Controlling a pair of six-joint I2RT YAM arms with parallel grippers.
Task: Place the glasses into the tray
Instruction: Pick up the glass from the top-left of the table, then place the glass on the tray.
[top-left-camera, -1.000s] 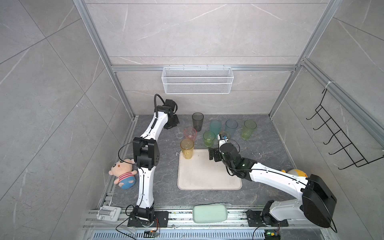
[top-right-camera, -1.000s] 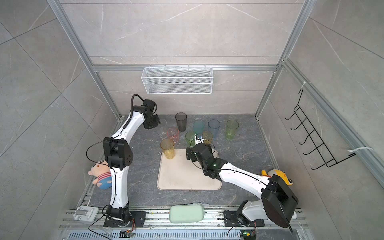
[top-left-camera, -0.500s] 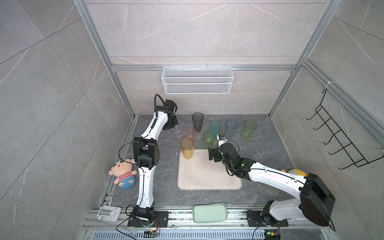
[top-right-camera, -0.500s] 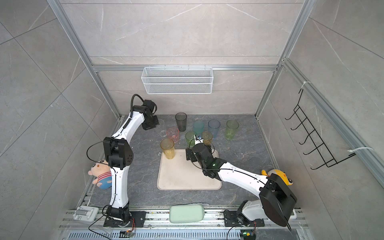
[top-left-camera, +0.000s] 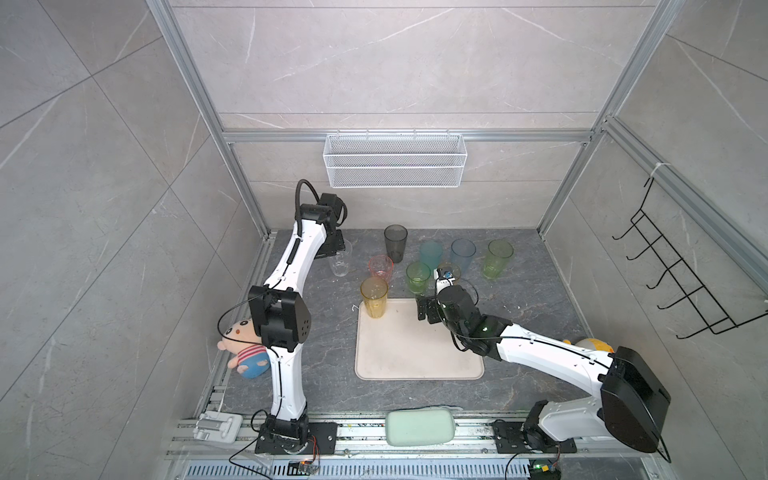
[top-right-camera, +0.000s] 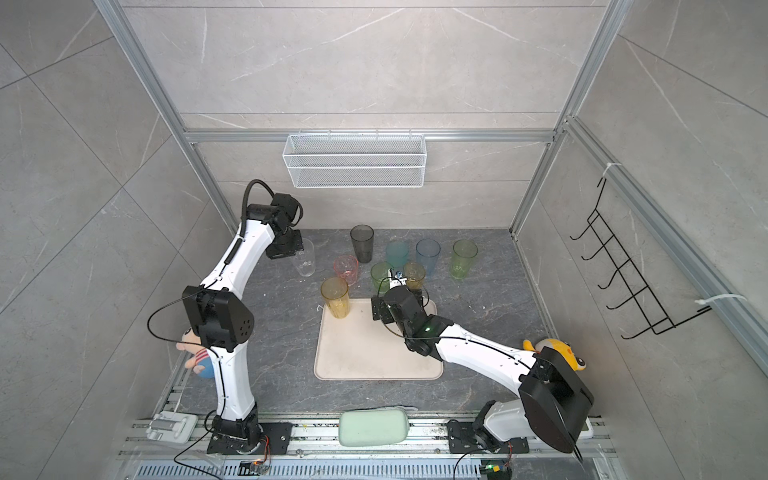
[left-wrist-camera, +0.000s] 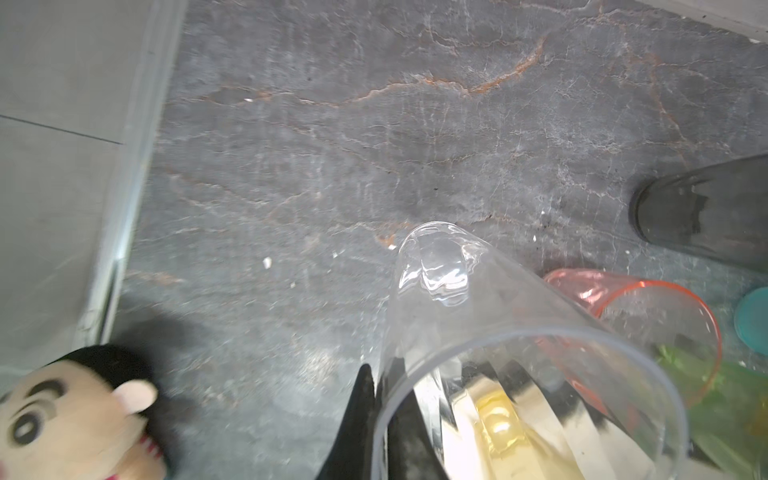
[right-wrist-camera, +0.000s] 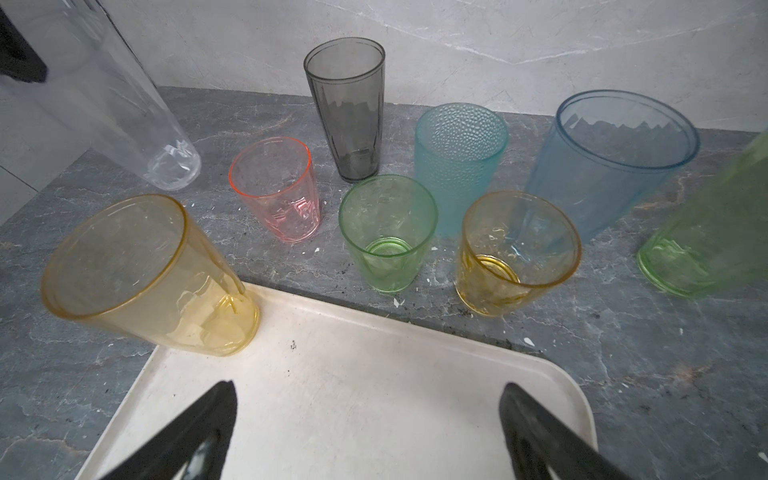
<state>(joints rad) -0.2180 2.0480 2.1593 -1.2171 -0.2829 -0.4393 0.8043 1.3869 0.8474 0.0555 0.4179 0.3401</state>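
Observation:
My left gripper (left-wrist-camera: 380, 401) is shut on the rim of the clear glass (top-left-camera: 340, 262), one finger inside and one outside; that glass leans at the back left, its base low over the table. The cream tray (top-left-camera: 415, 357) holds a tall amber glass (top-left-camera: 374, 297) on its far left corner. My right gripper (right-wrist-camera: 368, 390) hangs open over the tray's far edge with nothing between its fingers. Beyond the tray stand the pink (right-wrist-camera: 276, 189), smoky grey (right-wrist-camera: 347, 108), short green (right-wrist-camera: 386, 232), teal (right-wrist-camera: 459, 162), short amber (right-wrist-camera: 515, 249), pale blue (right-wrist-camera: 611, 162) and tall green (top-left-camera: 498, 257) glasses.
A plush doll (top-left-camera: 245, 353) lies by the left arm's base and a yellow toy (top-left-camera: 594, 345) by the right arm. A green pad (top-left-camera: 419, 426) rests on the front rail. A wire basket (top-left-camera: 395, 166) and a black hook rack (top-left-camera: 681, 282) hang on the walls.
The left jaws have closed the last bit onto the clear glass's rim. The right arm and the other glasses have stayed where they were.

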